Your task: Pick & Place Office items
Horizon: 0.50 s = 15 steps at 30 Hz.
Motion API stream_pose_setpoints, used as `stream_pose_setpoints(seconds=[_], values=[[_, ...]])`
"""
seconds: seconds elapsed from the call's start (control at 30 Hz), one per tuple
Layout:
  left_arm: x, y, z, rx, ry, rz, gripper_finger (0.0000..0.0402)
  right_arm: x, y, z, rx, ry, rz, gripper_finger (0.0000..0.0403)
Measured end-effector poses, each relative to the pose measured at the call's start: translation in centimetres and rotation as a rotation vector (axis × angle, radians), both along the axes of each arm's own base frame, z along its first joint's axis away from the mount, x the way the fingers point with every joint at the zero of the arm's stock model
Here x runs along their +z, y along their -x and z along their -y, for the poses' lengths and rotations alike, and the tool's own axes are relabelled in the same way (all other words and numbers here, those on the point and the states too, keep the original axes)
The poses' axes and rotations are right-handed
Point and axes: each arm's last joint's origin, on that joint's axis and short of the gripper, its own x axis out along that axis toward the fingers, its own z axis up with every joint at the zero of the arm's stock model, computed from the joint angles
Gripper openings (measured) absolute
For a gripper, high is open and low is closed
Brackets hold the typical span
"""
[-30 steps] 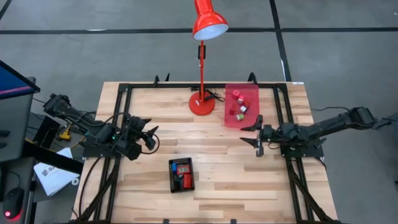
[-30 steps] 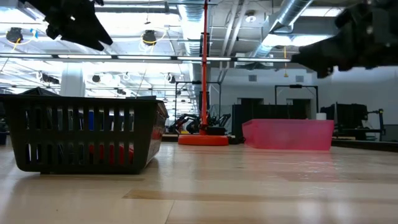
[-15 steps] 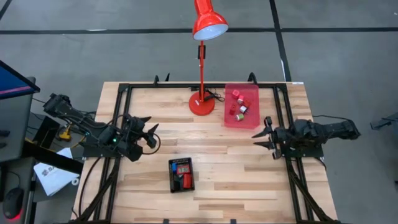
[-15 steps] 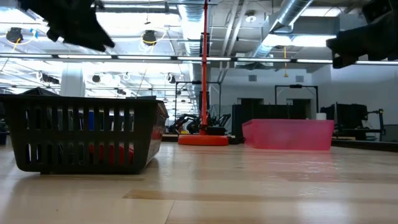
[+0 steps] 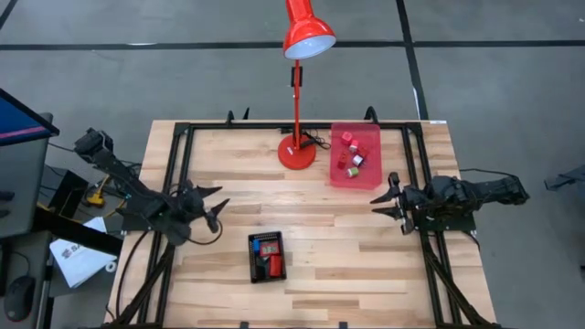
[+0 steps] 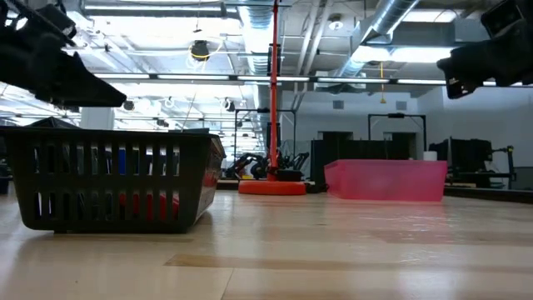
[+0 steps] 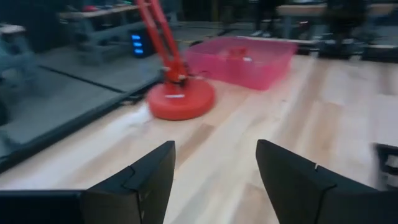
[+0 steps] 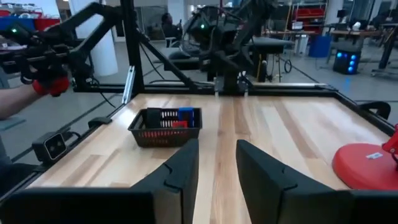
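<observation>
Both grippers are empty: the left gripper (image 5: 212, 206) stands spread above the table (image 5: 320, 274), and the right gripper (image 5: 384, 201) hangs part-open near the pink tray (image 5: 370, 137). Some items (image 5: 269, 258) lie in the black basket (image 5: 252, 260); several pieces (image 5: 351, 155) remain in the tray, so the task looks partway.

Two matte black jointed arms at left and right of the overhead frame, black cables looped beside each base, left tool (image 5: 212, 206) and right tool (image 5: 388, 201) with paired pointed, wedge-shaped black fingers (image 7: 140, 186), angular stepped inner faces
</observation>
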Motion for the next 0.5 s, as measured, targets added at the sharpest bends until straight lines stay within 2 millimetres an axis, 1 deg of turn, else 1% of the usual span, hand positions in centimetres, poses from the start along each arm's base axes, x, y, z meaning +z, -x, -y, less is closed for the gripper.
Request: stream_pose_setpoints(seconds=[0.1,0.2,0.4,0.5], values=[[-0.5,0.2,-0.2,-0.11,0.022,0.007,0.0219,0.0,0.0,0.0,-0.005,-0.006,0.0,0.0101],[-1.5,0.7,-0.8,-0.162,0.012,0.044,0.0205,0.0,0.0,0.0,-0.008,-0.03,-0.002,0.0101],[0.1,0.9,-2.1,-0.288,-0.008,0.103,0.0173,0.0,0.0,0.0,-0.01,-0.065,-0.006,0.0101],[0.8,1.0,-3.1,-0.285,-0.033,0.149,0.0165,0.0,0.0,0.0,-0.011,-0.084,-0.007,0.0101]])
